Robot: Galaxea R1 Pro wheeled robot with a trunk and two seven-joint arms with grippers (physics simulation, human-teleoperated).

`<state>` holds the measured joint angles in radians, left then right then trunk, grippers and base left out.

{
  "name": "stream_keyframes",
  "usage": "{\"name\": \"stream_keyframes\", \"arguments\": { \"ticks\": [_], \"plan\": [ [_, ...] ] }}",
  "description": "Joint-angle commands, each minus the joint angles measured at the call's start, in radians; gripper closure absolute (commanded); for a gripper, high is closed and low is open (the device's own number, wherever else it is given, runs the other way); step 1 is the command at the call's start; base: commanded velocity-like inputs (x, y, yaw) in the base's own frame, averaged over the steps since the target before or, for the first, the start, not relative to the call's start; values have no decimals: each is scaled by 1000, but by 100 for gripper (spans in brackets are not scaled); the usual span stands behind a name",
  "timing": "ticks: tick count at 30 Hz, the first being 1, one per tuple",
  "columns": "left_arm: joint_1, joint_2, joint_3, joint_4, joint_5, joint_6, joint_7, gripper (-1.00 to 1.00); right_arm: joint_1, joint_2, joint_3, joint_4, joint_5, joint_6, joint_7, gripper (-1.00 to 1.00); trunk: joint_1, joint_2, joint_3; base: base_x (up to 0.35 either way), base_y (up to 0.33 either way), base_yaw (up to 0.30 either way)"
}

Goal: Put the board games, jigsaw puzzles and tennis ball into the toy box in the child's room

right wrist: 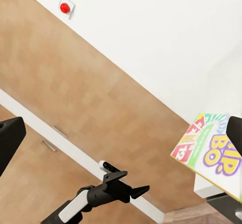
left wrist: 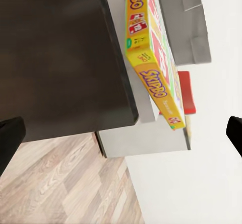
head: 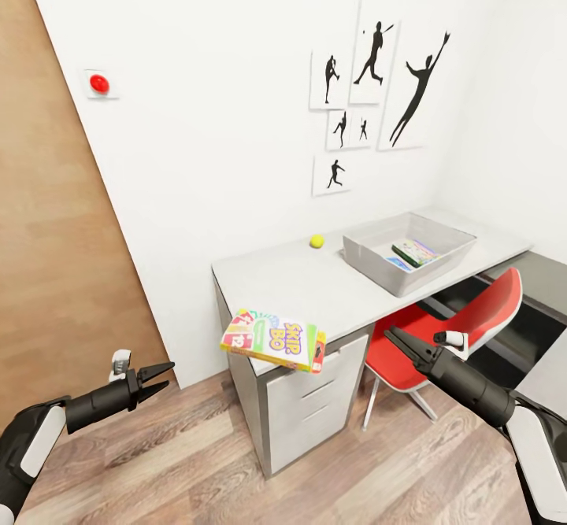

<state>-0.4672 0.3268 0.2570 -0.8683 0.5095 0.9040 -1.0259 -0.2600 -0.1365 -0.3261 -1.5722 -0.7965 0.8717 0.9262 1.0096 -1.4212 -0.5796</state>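
Stretching along the white wall, the long light grey counter (head: 315,285) with white drawer fronts is carrying most of what matters here; largest on it is the light grey shallow plastic toy box (head: 370,261) with flared sides, sitting toward the far end and already holding a flat, brightly printed box (head: 415,253) inside; a red chair (head: 457,328) is tucked under the counter just beside it.

Next in size, the yellow, green and red cardboard board game (head: 274,339) printed "SKIP BO" is lying at the near corner of the counter, hanging well over the edge; it is looking light and stiff, a flat rigid carton with slick printed faces, so I am judging that pinching it across its thin edge on the overhanging part would be the surest hold, since the pads could slide on the glossy top; the overhang is also leaving it prone to tipping off if nudged.

The left pincer (head: 157,378) is hanging low over the wooden floor, well apart from the game, its dark fingers spread and holding nothing; the right pincer (head: 396,339) is held out in front of the red chair, clear of the game, but I cannot tell from these views how its fingers are standing.

Smallest, the yellow-green tennis ball (head: 316,241) is resting on the counter by the wall, near the toy box; light and apt to roll away.
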Motion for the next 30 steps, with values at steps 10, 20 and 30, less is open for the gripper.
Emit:
{"name": "stream_keyframes", "arguments": {
  "ticks": [10,20,30],
  "plan": [
    [-1,0,1,0,3,6,-9,-100,-1,1,0,3,-1,4,2,-100,8,-15,-7,0,0,0],
    [-1,0,0,0,9,3,-48,-100,-1,4,1,3,-1,2,2,-100,8,-15,-7,0,-24,0],
    [-1,0,-1,0,9,3,-52,-100,-1,6,1,3,-1,1,2,-100,8,-15,-7,0,-181,0]
  ]
}}
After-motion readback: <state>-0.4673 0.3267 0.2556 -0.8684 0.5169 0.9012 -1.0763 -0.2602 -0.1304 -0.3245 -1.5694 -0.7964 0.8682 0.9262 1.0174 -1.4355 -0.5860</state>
